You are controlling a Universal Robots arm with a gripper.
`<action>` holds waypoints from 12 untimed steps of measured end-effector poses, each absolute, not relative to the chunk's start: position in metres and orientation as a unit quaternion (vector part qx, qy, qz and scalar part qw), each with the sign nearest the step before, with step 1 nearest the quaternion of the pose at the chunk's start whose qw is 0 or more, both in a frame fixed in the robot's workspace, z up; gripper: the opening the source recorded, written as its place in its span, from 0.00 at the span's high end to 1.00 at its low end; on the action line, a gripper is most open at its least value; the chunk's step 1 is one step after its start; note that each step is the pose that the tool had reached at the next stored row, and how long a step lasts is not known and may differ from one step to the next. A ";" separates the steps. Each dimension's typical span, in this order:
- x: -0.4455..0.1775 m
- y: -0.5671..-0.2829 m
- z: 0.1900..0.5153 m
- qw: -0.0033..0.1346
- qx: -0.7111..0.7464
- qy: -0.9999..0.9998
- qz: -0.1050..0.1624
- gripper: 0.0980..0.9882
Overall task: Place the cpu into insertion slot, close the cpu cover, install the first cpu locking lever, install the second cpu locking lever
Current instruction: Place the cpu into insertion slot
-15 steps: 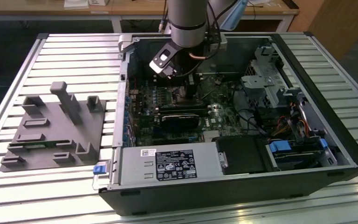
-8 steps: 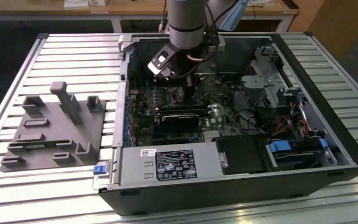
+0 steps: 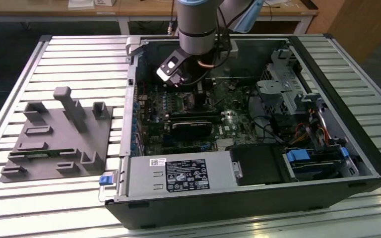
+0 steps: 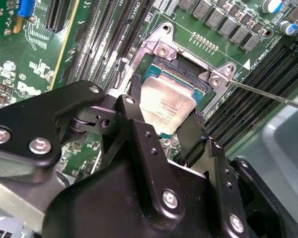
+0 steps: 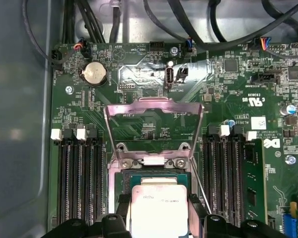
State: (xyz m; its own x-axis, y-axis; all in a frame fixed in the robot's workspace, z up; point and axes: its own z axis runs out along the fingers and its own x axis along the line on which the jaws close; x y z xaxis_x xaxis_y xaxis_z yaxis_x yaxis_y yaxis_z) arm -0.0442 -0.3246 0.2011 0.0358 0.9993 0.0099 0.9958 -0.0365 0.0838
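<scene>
Black case [image 3: 243, 203] had the gripper [image 3: 192, 85] inside, in the exterior view. In the second wrist view, the fingers [image 4: 187, 139] clamped the cpu [image 4: 166, 101], tilted, just above the insertion slot [image 4: 183, 73]. In the first wrist view, the cpu cover [image 5: 154, 102] stood open. I think a tilted chip could jam in the slot.

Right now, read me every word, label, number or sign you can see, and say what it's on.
Nothing reads reliably enough to quote.
Black label on the computer case: print too small.
cpu face: faint lettering, too small.
Green circuit board: white lettering, too fine.
One sign: white triangle on the board beside the insertion slot.
</scene>
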 end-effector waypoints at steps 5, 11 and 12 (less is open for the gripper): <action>-0.045 -0.324 0.197 0.027 0.720 0.693 0.033 0.51; -0.045 -0.322 0.195 0.026 0.720 0.693 0.033 0.51; -0.045 -0.322 0.195 0.026 0.720 0.693 0.033 0.51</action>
State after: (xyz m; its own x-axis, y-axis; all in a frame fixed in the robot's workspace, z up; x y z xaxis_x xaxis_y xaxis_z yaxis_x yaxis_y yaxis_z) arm -0.0449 -0.3219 0.1946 0.0379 0.9992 0.0119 0.9957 -0.0388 0.0838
